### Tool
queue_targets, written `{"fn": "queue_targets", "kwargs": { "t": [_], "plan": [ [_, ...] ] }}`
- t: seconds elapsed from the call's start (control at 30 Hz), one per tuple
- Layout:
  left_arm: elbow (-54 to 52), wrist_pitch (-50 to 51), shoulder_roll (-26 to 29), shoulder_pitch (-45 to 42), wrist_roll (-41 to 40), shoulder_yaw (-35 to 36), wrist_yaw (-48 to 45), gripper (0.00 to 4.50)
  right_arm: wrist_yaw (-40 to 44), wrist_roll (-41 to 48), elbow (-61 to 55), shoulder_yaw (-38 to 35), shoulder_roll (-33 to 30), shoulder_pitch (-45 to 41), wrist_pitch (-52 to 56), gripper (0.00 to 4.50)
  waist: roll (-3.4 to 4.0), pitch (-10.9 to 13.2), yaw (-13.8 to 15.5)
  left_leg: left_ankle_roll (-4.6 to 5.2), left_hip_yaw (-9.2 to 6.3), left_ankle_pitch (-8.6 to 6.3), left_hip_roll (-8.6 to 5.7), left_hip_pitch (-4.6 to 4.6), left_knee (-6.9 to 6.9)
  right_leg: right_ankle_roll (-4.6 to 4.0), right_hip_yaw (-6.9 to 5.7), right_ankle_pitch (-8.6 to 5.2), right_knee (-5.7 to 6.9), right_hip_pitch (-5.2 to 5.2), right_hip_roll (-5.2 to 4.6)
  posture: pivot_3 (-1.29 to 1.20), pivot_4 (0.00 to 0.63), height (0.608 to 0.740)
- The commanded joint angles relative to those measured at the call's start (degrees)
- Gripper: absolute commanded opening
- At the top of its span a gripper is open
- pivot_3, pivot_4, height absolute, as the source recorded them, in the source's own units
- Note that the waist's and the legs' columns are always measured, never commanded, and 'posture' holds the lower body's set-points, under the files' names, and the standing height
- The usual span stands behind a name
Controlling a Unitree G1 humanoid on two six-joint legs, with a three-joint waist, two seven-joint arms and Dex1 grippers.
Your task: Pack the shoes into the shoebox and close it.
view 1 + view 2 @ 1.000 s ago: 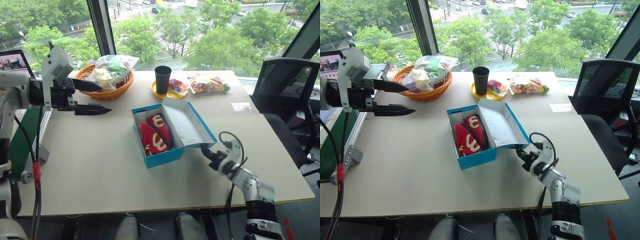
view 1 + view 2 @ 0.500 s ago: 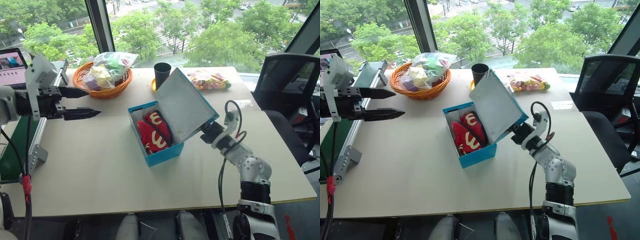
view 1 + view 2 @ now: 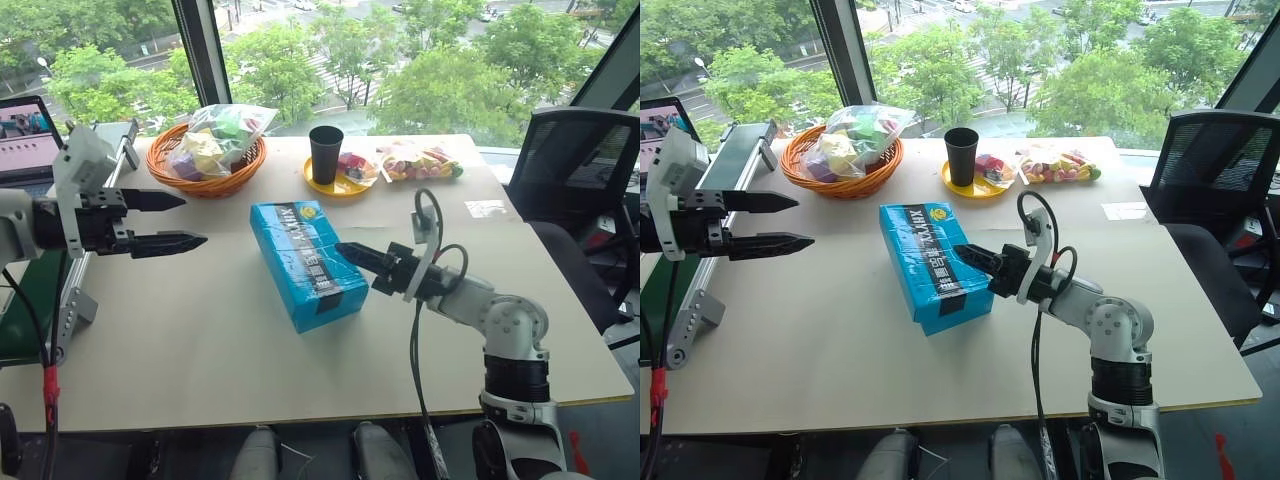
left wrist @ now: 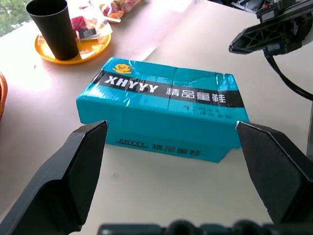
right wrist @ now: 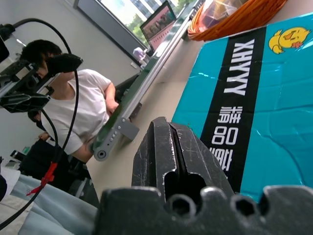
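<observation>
Bright blue rectangular cardboard shoebox [image 3: 306,262] lid now down, up a moment ago; shoes enclosed. Right gripper [image 3: 352,254], fingers pressed together, at box's 3 o'clock. Left gripper [image 3: 170,221] spread, empty. Task looks complete.

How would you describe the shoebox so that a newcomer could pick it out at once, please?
Look at the pale table, about its middle, nearer than the orange basket and the black cup. The shoebox lies there closed: bright blue, with a black stripe of white lettering along its lid.

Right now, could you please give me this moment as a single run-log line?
shoebox: lid down, on table | right end effector: shut, at lid's right edge | left end effector: open, off to the left, holding nothing
</observation>
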Motion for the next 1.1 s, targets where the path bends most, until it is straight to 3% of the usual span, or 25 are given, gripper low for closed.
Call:
{"fn": "queue_targets", "kwargs": {
  "t": [0.03,0.27,0.43,0.57,0.7,0.77,0.97,1.03,1.1],
  "plan": [
    [-1.4,-0.2,1.2,-0.5,-1.4,2.4,0.5,4.50,1.5,-4.6,2.9,4.7,-0.1,-3.6,-2.2,0.03,0.00,0.0,-0.1,0.00,0.00,0.00,0.00,0.00,0.00,0.00,0.00,0.00,0.00,0.00,0.00,0.00,0.150,0.734],
    [-1.7,-0.7,1.0,-0.4,-2.0,1.7,1.1,4.50,5.7,-12.6,14.5,10.8,3.8,-14.6,-7.8,0.03,0.00,0.0,-0.2,0.00,0.02,0.00,0.05,0.01,-0.01,-0.01,0.03,0.01,0.02,-0.05,0.06,0.00,0.150,0.734],
    [-2.3,-0.9,0.5,-0.1,-2.2,1.5,1.8,4.50,10.0,-27.7,29.9,22.7,5.0,-18.0,-19.1,0.03,0.00,0.0,0.0,0.00,0.03,0.00,0.03,-0.01,-0.01,-0.10,0.02,0.06,-0.02,-0.04,0.05,0.00,0.150,0.734],
    [-3.1,-0.7,0.9,0.8,-2.6,1.8,1.9,4.50,11.1,-35.7,36.9,27.5,5.6,-18.2,-25.3,0.03,-0.20,-0.1,-0.3,-0.01,0.03,0.00,0.05,0.14,0.03,-0.08,0.02,0.05,0.02,0.08,0.07,0.00,0.150,0.734],
    [-3.0,-0.8,1.5,1.2,-2.9,2.1,1.9,4.50,12.5,-36.2,35.9,26.3,6.2,-17.6,-25.7,0.03,-0.20,-0.1,-0.2,-0.01,0.03,0.00,0.26,0.61,0.02,0.12,0.02,-0.07,0.00,0.52,0.28,0.00,0.150,0.734],
    [-3.3,-0.7,1.2,1.2,-3.1,1.8,2.3,4.50,12.3,-33.5,31.3,22.1,6.0,-17.8,-24.8,0.03,-0.20,-0.1,0.0,-0.03,0.04,-0.01,0.53,0.73,0.01,0.08,0.02,-0.06,-0.07,0.65,0.53,0.00,0.150,0.734],
    [-4.2,-0.7,0.1,1.8,-4.1,1.1,2.8,4.50,12.0,-32.7,15.9,16.9,1.4,-16.1,-24.6,0.03,-0.16,-0.1,0.4,-0.03,0.05,0.00,0.65,0.11,0.03,-0.17,0.01,0.07,0.02,-0.04,0.65,0.00,0.150,0.734],
    [-4.4,-1.6,-0.5,2.2,-3.8,0.7,2.9,4.50,14.3,-34.5,8.2,17.7,-4.5,-13.8,-25.0,0.58,-0.12,-0.1,0.5,-0.03,0.06,0.00,0.65,-0.02,0.04,-0.45,0.01,0.24,0.02,-0.15,0.65,0.00,0.150,0.734],
    [-3.0,-4.8,-4.8,0.0,-1.1,-0.4,7.9,4.50,16.1,-37.2,2.5,18.1,-12.4,-10.9,-24.8,1.07,-0.07,-0.1,1.1,-0.04,0.06,0.00,0.63,-0.16,0.04,-0.45,0.01,0.23,-0.02,-0.22,0.62,0.00,0.150,0.734]
  ]
}}
